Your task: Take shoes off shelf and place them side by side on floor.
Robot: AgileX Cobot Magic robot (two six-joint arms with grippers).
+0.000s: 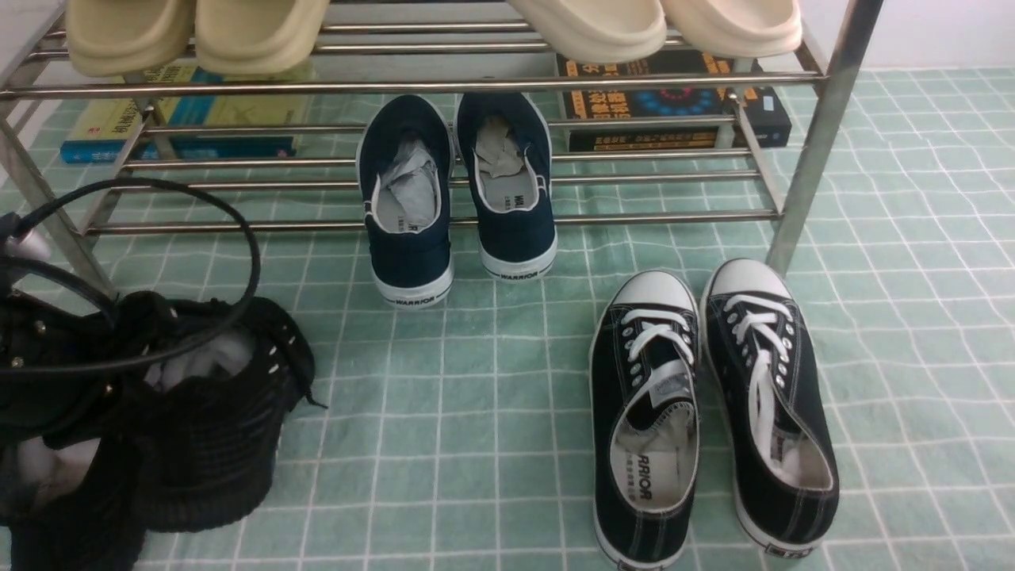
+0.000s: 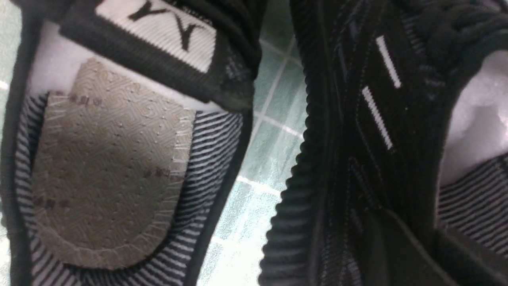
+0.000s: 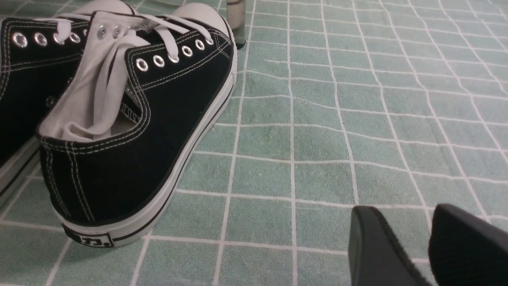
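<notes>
Black knit mesh sneakers (image 1: 198, 412) lie side by side at the left pincer (image 2: 393, 246), grip indeterminable. Right pincer (image 3: 405, 216): released.

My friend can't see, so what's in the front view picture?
Two black mesh shoes are at the lower left of a green grid floor. On the right lie black laced sneakers; navy slip-ons poke out of a silver shelf behind.

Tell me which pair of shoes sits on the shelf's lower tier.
The navy white-soled slip-ons; the white-laced sneakers and black mesh shoes are off the shelf.
</notes>
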